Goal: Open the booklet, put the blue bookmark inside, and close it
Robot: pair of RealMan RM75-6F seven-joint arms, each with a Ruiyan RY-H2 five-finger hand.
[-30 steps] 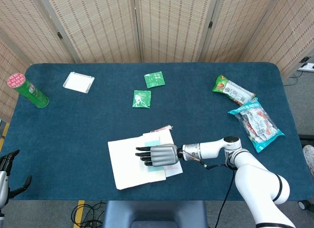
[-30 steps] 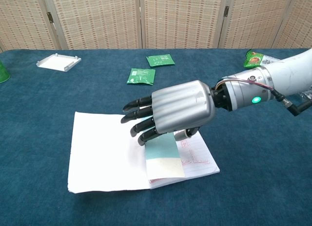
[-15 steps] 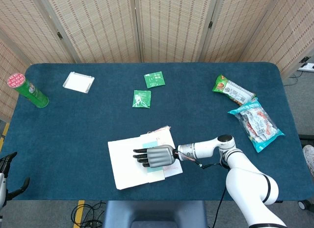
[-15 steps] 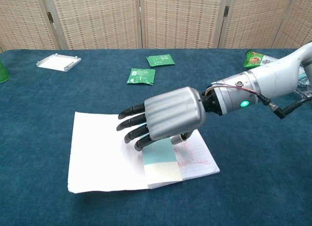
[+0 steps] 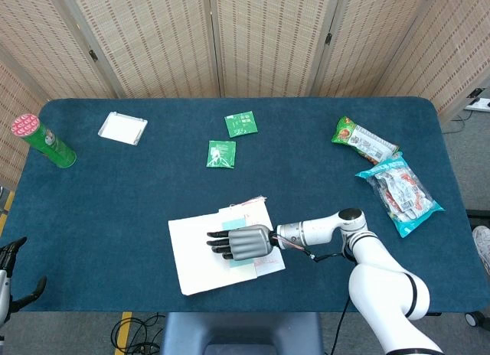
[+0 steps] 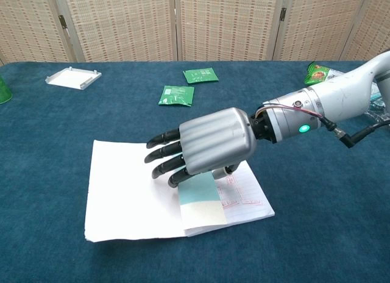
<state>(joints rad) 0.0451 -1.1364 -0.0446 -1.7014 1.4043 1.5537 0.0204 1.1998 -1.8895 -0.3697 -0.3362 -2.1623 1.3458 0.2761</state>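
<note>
Far left first: a green canister (image 5: pixel 46 141) with a red patterned lid stands upright near the edge of the blue table (image 5: pixel 115 210), and down at the very bottom-left corner the left hand (image 5: pixel 11 275) peeks in off the table's edge, dark fingers apart and nothing in them. Moving along the back, a white tray (image 5: pixel 122 128) sits flat, well apart from everything. Now the centre, and the booklet (image 6: pixel 131 197) lies open near the front edge, its broad white page spread to the left and a lined page with red markings on the right. Resting on that open spread, near the fold, is the blue bookmark (image 6: pixel 201 197), a pale blue upper part and a cream lower part showing, its top hidden under the right hand (image 6: pixel 204 146). That right hand sits palm down over the fold, dark fingers (image 6: pixel 164 154) stretched out and slightly spread, pointing left over the white page; from these angles I cannot tell whether the fingertips touch the paper or the thumb touches the bookmark. Behind the booklet, two green packets (image 5: pixel 222 154) lie flat, one nearer, one further back. Over on the right, the white forearm runs back toward the table's front corner, and beyond it a red-and-green snack bag (image 5: pixel 364 139) lies just beside a blue snack bag (image 5: pixel 398 190) by the right edge.
</note>
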